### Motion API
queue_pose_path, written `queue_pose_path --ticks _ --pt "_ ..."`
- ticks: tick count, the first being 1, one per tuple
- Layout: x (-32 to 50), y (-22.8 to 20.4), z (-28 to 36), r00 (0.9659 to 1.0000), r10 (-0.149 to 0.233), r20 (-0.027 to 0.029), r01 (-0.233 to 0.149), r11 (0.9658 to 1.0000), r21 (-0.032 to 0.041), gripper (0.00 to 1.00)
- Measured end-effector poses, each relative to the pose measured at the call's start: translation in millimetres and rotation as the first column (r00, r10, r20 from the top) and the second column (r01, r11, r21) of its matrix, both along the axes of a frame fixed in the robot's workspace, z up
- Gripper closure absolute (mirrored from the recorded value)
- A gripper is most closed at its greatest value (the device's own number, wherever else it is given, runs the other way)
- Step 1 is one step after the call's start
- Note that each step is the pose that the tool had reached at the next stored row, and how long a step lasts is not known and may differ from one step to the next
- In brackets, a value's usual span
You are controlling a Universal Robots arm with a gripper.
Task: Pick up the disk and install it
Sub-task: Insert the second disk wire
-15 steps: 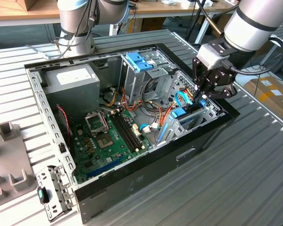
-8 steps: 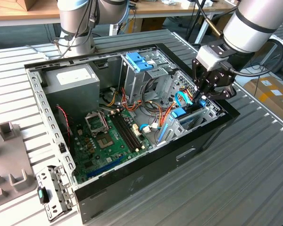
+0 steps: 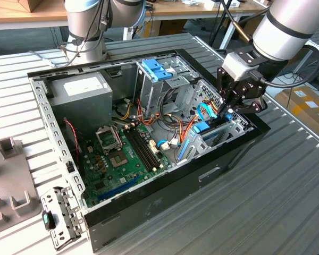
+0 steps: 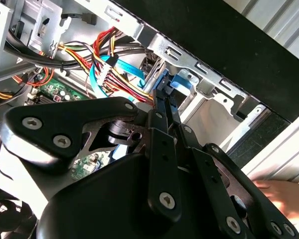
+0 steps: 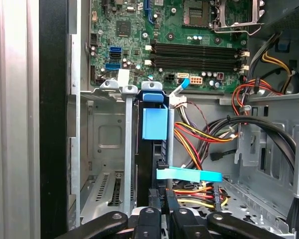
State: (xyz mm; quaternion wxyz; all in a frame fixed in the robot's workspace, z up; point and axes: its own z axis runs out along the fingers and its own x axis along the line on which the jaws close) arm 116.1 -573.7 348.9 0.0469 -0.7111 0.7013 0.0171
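The disk (image 5: 153, 149) stands on edge in the metal drive cage (image 5: 107, 144) at the front corner of the open computer case (image 3: 165, 204), seen end-on in the first wrist view as a dark narrow slab with a blue tab at its upper end. Its label and flat faces are turned away and hidden between the cage walls, so no writing on it can be read. In the exterior view the disk itself is hard to pick out among the blue cables and rails beneath the gripper (image 3: 229, 106).

The gripper (image 5: 162, 201) has its fingers drawn nearly together on the thin edge of the disk, clamping it; in the second wrist view the fingertips (image 4: 164, 97) pinch the blue rail against the cage. The gripper's black linkage blocks much of that view.

A white sticker on the grey power supply (image 3: 77, 90) is too small to read. The green motherboard (image 3: 125, 159) lies on the case floor.

A hand (image 4: 284, 196) shows at the edge of the second wrist view.
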Motion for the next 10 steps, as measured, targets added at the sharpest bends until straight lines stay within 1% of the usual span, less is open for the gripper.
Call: queue_pose_path --ticks 6,10 --pt "-0.2 0.0 -0.9 1.0000 -0.002 0.0000 0.002 1.0000 0.0002 0.84" --pt "-0.2 0.0 -1.0 0.9999 -0.013 -0.0001 0.013 0.9999 0.0008 0.84"
